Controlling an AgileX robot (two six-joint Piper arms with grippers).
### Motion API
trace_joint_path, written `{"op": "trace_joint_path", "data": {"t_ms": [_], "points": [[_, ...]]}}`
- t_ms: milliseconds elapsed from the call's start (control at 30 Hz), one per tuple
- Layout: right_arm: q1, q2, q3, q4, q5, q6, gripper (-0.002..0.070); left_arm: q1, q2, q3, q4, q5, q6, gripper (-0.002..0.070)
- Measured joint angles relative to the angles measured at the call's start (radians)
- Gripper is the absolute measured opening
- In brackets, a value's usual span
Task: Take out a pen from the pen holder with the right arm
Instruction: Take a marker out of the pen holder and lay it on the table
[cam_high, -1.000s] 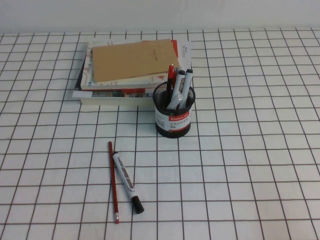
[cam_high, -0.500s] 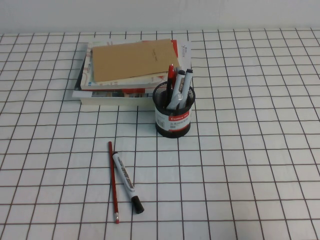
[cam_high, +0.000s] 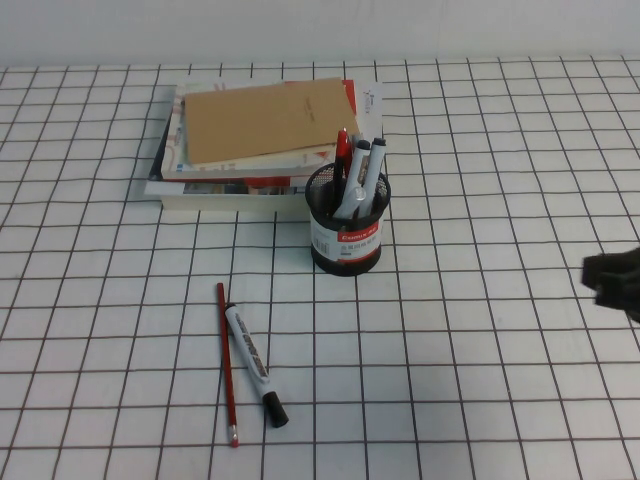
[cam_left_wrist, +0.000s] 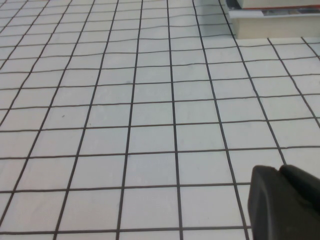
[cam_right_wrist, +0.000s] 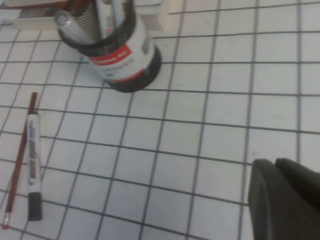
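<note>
right hand (cam_high: 600, 277) cropped, right of pen holder (cam_high: 346, 235) | left hand (cam_left_wrist: 282, 200) cropped, above table (cam_left_wrist: 150, 125)

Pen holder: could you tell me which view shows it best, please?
The high view: the pen holder shows whole. The right wrist view crops its top; the left wrist view misses it. The shut right hand is far to its right; the left hand is over the table.

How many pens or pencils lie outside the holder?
2: red pencil and marker, side by side, front-left of the holder. Right tool, shut, at the table's right edge; left tool above the table.
</note>
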Motion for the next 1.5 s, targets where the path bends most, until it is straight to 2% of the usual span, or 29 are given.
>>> {"op": "trace_joint_path", "data": {"t_ms": [133,333,500,633,733,833,1133,1267,1500], "points": [[0.180,0.089,-0.034,0.000,-0.126,-0.002,-0.0016,0.000,0.000,0.000,0.000,0.000,0.000,-0.0005],[0.469,0.223,-0.038,-0.065,-0.452,0.013,-0.0015,0.000,0.000,0.000,0.000,0.000,0.000,-0.0005],[0.603,0.287,-0.023,-0.102,-0.711,0.017,0.0046,0.000,0.000,0.000,0.000,0.000,0.000,-0.0005],[0.632,0.338,-0.005,-0.102,-0.867,0.017,0.0164,0.000,0.000,0.000,0.000,0.000,0.000,-0.0005],[0.632,0.389,-0.004,-0.115,-0.954,0.019,0.0288,0.000,0.000,0.000,0.000,0.000,0.000,-0.0005],[0.634,0.449,-0.004,-0.149,-1.058,0.023,0.0365,0.000,0.000,0.000,0.000,0.000,0.000,-0.0005],[0.634,0.639,-0.004,-0.321,-1.403,0.155,0.0385,0.000,0.000,0.000,0.000,0.000,0.000,-0.0005],[0.634,0.723,-0.004,-0.338,-1.563,0.197,0.0385,0.000,0.000,0.000,0.000,0.000,0.000,-0.0005],[0.630,0.829,-0.013,-0.334,-1.610,0.277,0.0385,0.000,0.000,0.000,0.000,0.000,0.000,-0.0005]]}}
